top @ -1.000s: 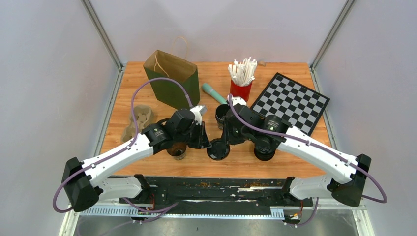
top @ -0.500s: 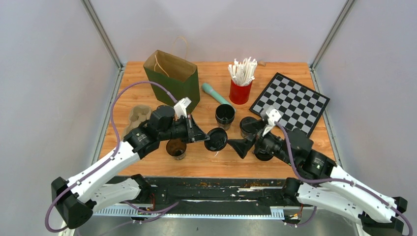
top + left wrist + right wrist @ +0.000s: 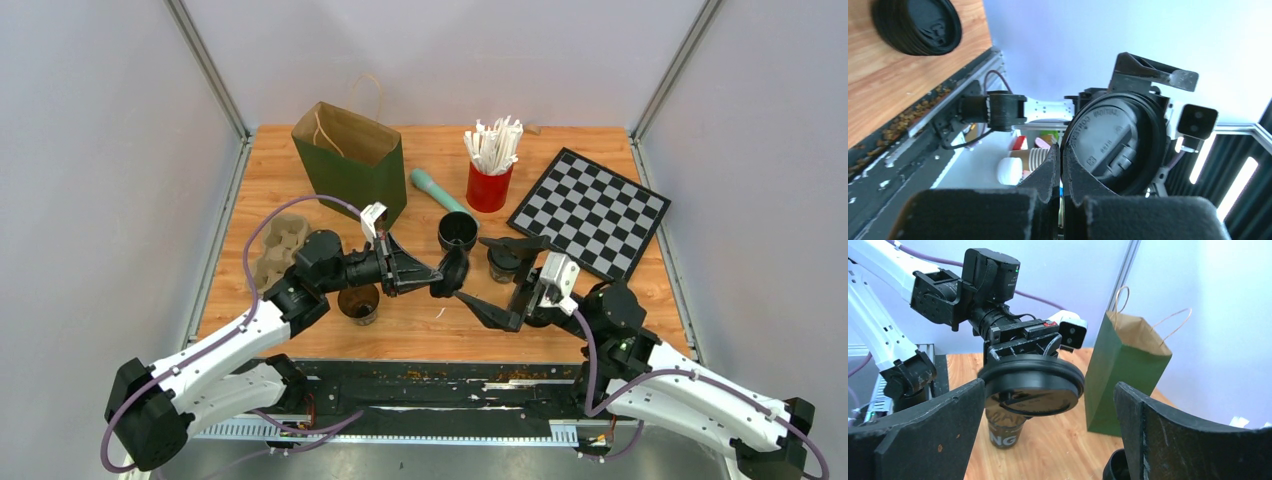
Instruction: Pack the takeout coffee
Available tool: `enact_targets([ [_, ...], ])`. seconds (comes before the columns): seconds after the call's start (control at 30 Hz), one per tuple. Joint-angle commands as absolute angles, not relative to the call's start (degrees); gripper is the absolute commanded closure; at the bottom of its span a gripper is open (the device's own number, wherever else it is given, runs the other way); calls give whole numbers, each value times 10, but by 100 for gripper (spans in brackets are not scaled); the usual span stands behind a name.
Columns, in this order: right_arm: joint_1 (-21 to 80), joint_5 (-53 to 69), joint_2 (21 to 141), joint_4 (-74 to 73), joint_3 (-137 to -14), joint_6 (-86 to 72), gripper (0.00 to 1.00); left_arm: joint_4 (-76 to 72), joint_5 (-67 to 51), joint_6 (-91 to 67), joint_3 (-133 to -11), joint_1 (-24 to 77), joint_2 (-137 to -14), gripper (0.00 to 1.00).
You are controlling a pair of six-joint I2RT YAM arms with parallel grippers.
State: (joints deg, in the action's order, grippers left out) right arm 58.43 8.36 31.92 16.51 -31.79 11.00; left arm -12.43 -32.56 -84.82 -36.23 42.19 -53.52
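right gripper [image 3: 1049, 390]: fingers wide apart | lid [image 3: 1030, 382]: pinched by left gripper [image 3: 1020, 347] | cup [image 3: 1004, 432], bag [image 3: 1120, 370]: upright on table [image 3: 1058, 452]

Top view. We mark the wooden table [image 3: 262, 190], with a chessboard [image 3: 590, 212] lying flat at its far right and turned at an angle to the edges. Just left of the board a red cup [image 3: 489, 187] stands upright, packed with white sticks [image 3: 494, 143] that fan out above its rim. Left of the cup, and near it, a teal handle [image 3: 436, 190] lies flat and slanting. A left post [image 3: 205, 65] and a right post [image 3: 672, 65] rise at the far corners. Brown crumbs [image 3: 430, 373] dot the black rail along the near edge.
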Motion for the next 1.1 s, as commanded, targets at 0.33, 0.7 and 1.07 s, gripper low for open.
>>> enact_targets([
  [0.33, 587, 159, 353, 255, -308, 199, 4, -240, -352, -924, -355, 421, -528, 100],
  [0.7, 587, 146, 375, 271, -318, 201, 3, -239, -344, -925, -351, 422, -528, 100],
  [1.07, 588, 147, 393, 288, -327, 181, 13, -242, -339, -926, -350, 422, -529, 100],
])
